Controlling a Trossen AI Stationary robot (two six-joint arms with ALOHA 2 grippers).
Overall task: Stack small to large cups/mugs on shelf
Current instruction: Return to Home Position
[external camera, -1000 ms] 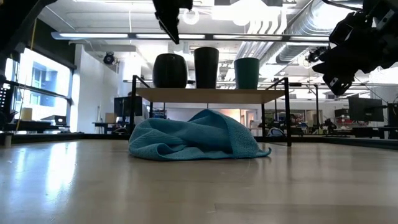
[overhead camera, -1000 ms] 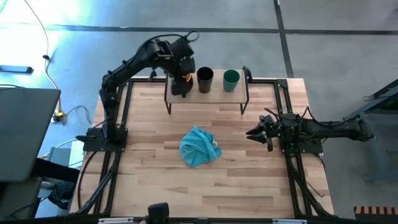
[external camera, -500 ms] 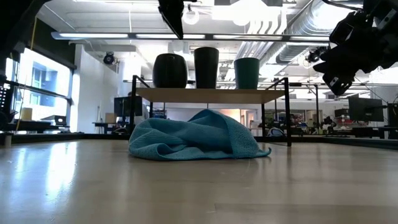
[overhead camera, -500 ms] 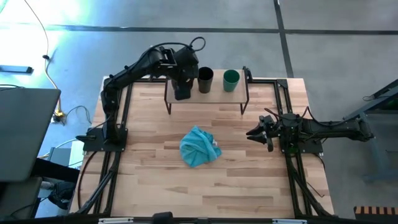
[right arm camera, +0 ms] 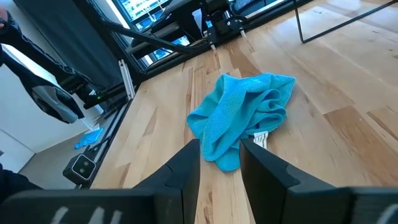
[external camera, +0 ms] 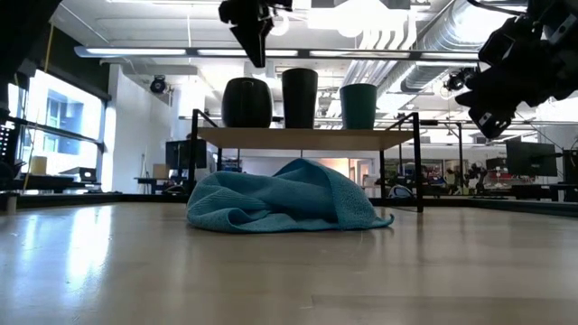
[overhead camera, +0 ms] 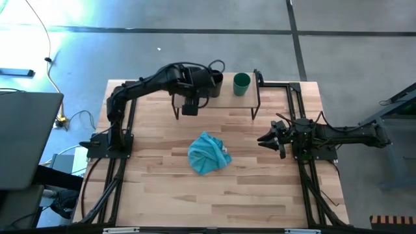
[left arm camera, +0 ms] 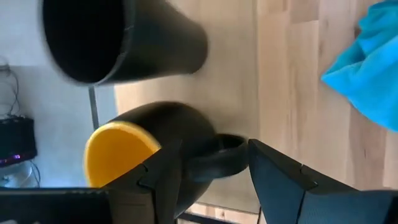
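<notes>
Mug dark, yellow-orange inside | black cup taller | green cup shorter

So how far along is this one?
Done: the green cup, black cup and mug stand in a row on the shelf, in size order. In hand: nothing. The left end effector hangs open above the mug, clear of it. The right end effector waits open at the right side of the table. Left to do: only the left arm's retreat home.
</notes>
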